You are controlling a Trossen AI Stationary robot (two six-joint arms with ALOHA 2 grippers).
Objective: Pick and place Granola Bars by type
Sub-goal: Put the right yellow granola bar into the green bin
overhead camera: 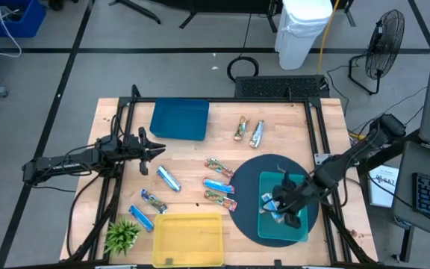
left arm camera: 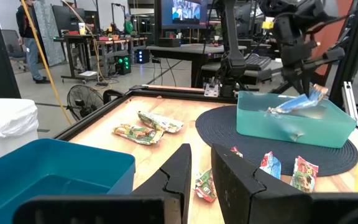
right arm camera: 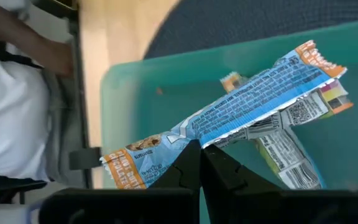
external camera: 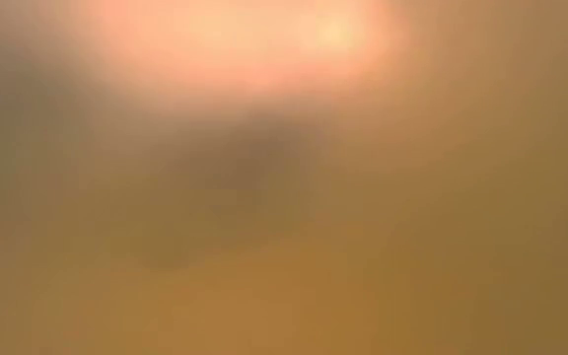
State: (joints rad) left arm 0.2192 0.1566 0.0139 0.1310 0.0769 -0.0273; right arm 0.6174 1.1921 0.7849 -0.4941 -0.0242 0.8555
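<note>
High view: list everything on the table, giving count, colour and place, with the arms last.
blue tray: one, blue, top of picture
yellow tray: one, yellow, bottom edge
round mat: one, dark, right half
teal tray: one, teal, on the mat
plant: one, green, left of yellow tray
loose granola bars: eight, blue-silver or multicoloured, on bare wood
blue bar: one, held over teal tray
other bars: two, pale, in teal tray
left gripper: open, empty, beside blue tray
right gripper: shut on blue bar
</note>
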